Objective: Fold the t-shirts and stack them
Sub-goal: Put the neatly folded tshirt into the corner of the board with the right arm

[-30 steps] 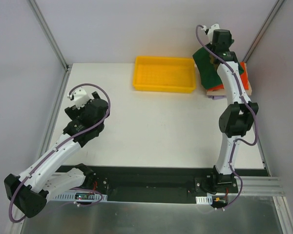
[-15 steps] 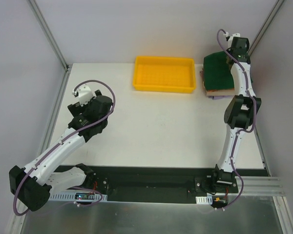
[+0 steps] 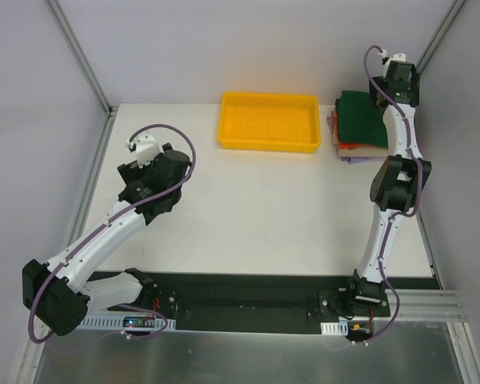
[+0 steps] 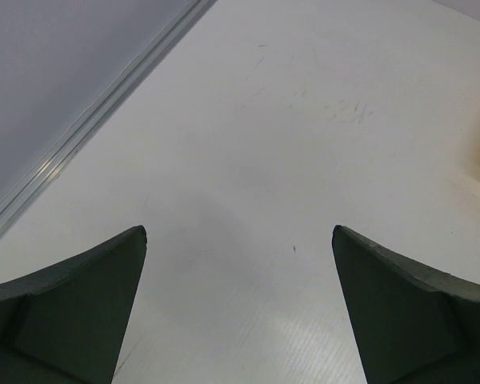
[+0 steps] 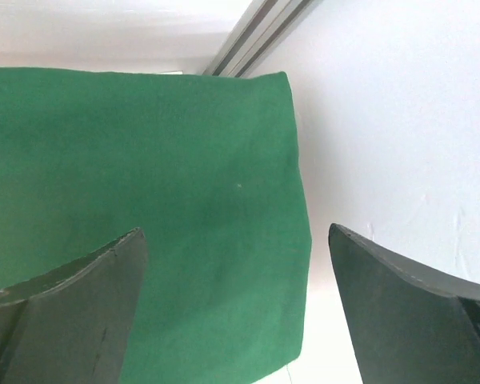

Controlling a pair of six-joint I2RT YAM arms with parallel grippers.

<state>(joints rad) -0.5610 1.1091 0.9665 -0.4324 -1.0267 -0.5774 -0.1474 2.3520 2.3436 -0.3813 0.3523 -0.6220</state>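
On the table (image 3: 264, 200), far right, the folded green t-shirt (image 3: 360, 118) tops the stack (image 3: 346, 150). The right gripper (image 5: 236, 230) hangs over it, jaws wide, holding nothing. The left gripper (image 4: 238, 230), equally wide and empty, hovers left. Withdraw straight upward to avoid snagging cloth; edges seem roughly aligned.

Green t-shirt (image 3: 358, 118) hides most of the folded t-shirts (image 3: 356, 150) beneath.

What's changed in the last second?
The right tool swung the green t-shirt toward the far-right corner, laid it flat on the stack, and opened, letting go. The left tool drifted slightly rightward, open throughout. The yellow tray stayed put.
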